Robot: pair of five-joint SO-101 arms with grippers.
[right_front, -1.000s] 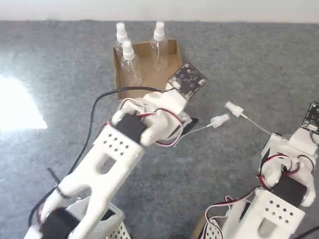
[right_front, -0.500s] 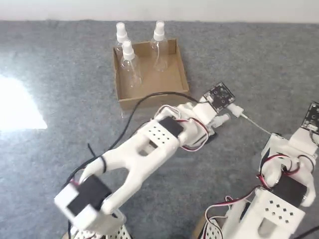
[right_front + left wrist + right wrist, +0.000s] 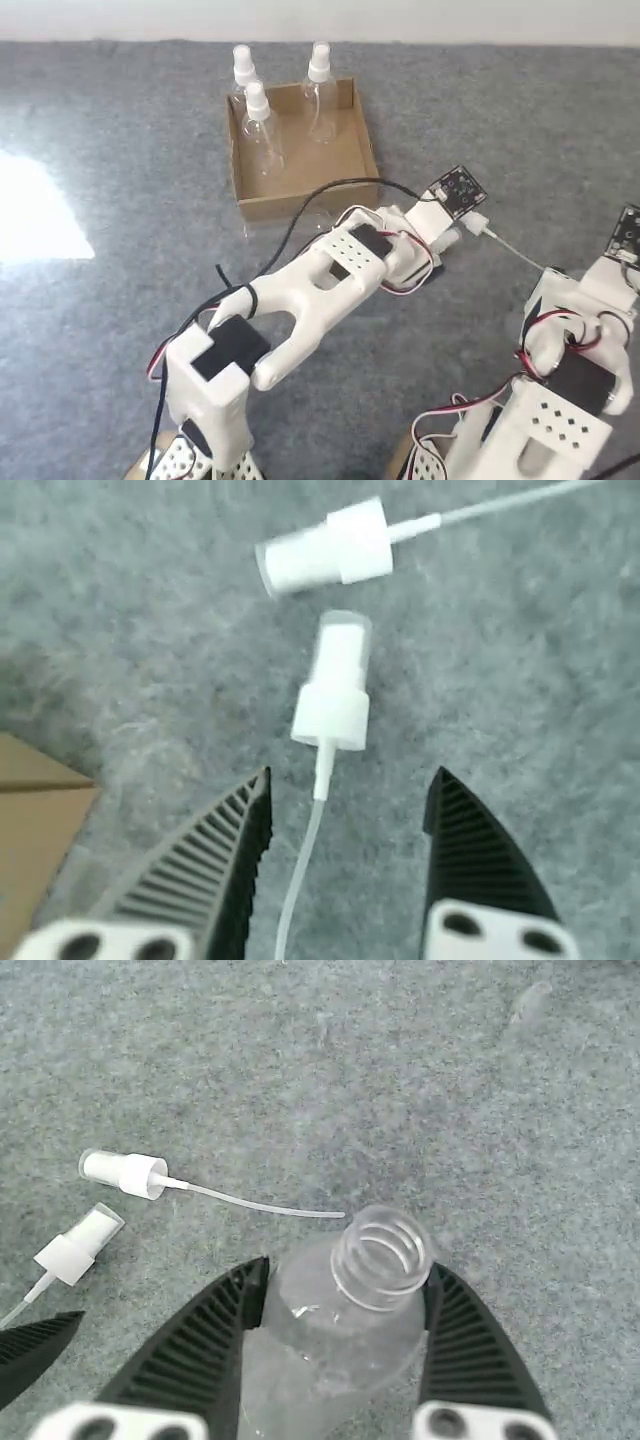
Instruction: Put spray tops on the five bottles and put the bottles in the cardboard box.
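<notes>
1. Jaws of left gripper (image 3: 350, 780) splayed wide astride white plastic spray top (image 3: 332, 705) lying on grey table (image 3: 120, 600), ready for pickup.
2. Right gripper (image 3: 347, 1268) clamped around clear uncapped plastic bottle (image 3: 345, 1330), mouth up for capping.

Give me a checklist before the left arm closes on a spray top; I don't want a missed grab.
1. The left gripper is open: ok.
2. The spray top is lined up: ok, its tube lies inside the open gripper, its head just past the tips.
3. The second spray top is out of the way: ok, it lies apart, farther off.
4. The left gripper is low enough over the table: cannot tell.
5. The right gripper holds the bottle upright, neck uncapped: ok.
6. Room in the cardboard box: ok, three topped bottles stand in it, with bare floor left.
</notes>
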